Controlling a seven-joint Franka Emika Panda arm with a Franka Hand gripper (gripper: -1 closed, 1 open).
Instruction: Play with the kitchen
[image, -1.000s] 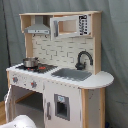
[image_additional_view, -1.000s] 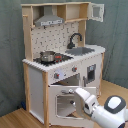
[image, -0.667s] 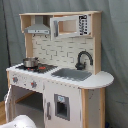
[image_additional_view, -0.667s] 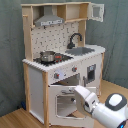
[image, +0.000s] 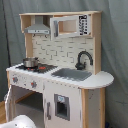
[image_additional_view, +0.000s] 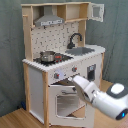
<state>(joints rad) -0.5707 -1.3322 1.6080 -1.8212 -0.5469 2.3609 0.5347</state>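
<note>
A child-size toy kitchen (image: 55, 75) in white and light wood fills the middle of the frame in both exterior views, standing on a wooden floor against a grey-green curtain. In the second exterior view, the robot's white arm reaches in from the lower right of the frame, and its gripper (image_additional_view: 76, 80) sits at the top edge of the oven door (image_additional_view: 65, 102), just below the knobs (image_additional_view: 65, 75). The door leans outward at its top, partly open, so the arm seems placed there to work the door on its hinge; that is a judgement from its position. The fingers are open. In the first exterior view only a white rounded part of the arm shows at the lower left of the frame. There is one small metal pot (image: 30, 62) on the stovetop, at left in the first exterior view, one black faucet (image: 83, 58) arching over one grey sink (image: 71, 74), one range hood (image: 37, 27) above the stove, and one upper cabinet with a windowed door (image: 70, 25). Two knobs show on the front panel.
</note>
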